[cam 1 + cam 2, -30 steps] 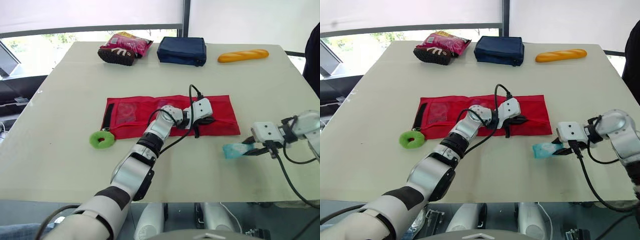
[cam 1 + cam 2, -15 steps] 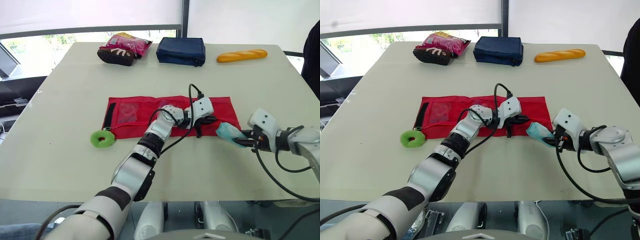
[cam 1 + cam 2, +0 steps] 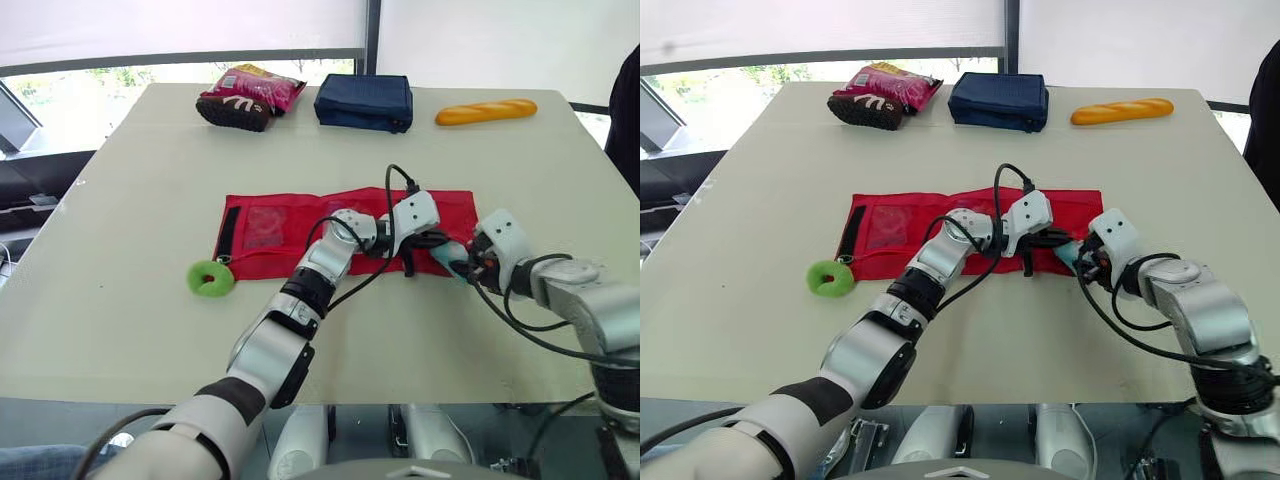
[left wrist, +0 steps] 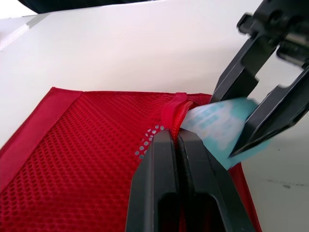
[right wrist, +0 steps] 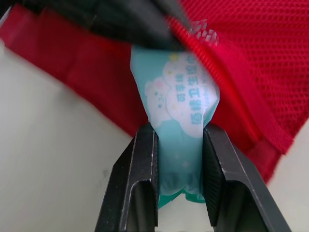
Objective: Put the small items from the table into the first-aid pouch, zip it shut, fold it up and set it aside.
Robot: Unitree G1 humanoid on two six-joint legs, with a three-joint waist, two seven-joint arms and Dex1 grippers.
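First-aid pouch [image 3: 265, 228] lies unfolded at the centre of the frame; your left gripper [image 4: 176, 140] is pinched tight on the lip of its mesh pocket, and your right gripper [image 5: 179, 129] clamps the teal packet [image 5: 186, 92] at that mouth. Filling step, I judge: next, push the packet inside, then release.

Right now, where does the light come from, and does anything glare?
Left eye view: daylight comes through the window behind the table; the blind glares white. Left wrist view: the table glares bright beyond the pouch. Right wrist view: the packet is evenly lit.
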